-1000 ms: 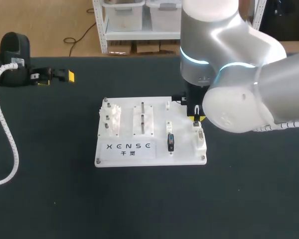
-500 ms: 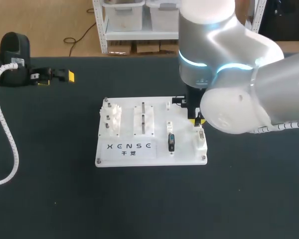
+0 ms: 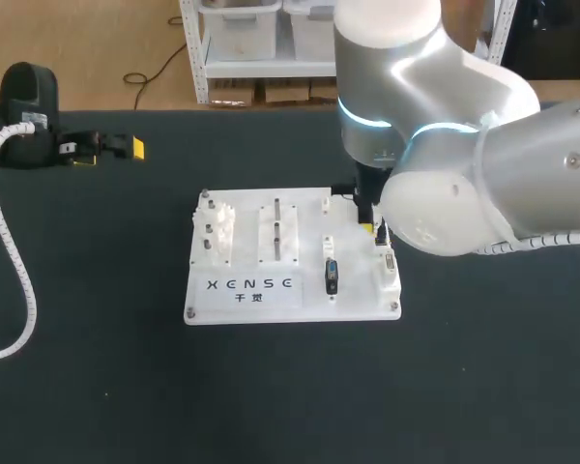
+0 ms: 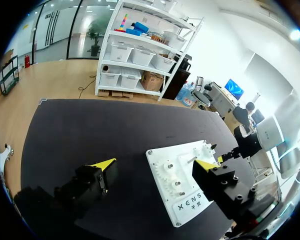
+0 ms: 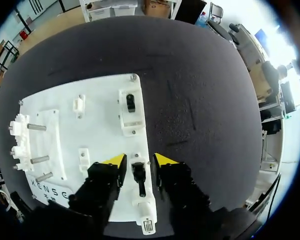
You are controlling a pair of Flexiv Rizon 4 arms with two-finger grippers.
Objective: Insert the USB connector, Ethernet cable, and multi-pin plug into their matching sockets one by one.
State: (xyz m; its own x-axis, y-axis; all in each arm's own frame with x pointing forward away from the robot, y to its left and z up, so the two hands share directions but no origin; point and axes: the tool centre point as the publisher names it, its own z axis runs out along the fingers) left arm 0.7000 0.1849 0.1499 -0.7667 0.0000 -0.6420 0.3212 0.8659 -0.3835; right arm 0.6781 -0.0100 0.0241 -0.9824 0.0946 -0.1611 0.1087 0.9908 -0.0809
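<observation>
A black, matte tabletop stretches from edge to edge, its dark cover plain across the near half and toward both side edges. One flat white board lies directly on it, near the middle and a little toward the far edge, its sides roughly square to the tabletop's edges. Small screws mark the board's corners, a printed label runs along its near edge, and raised white socket blocks stand across its far half.
</observation>
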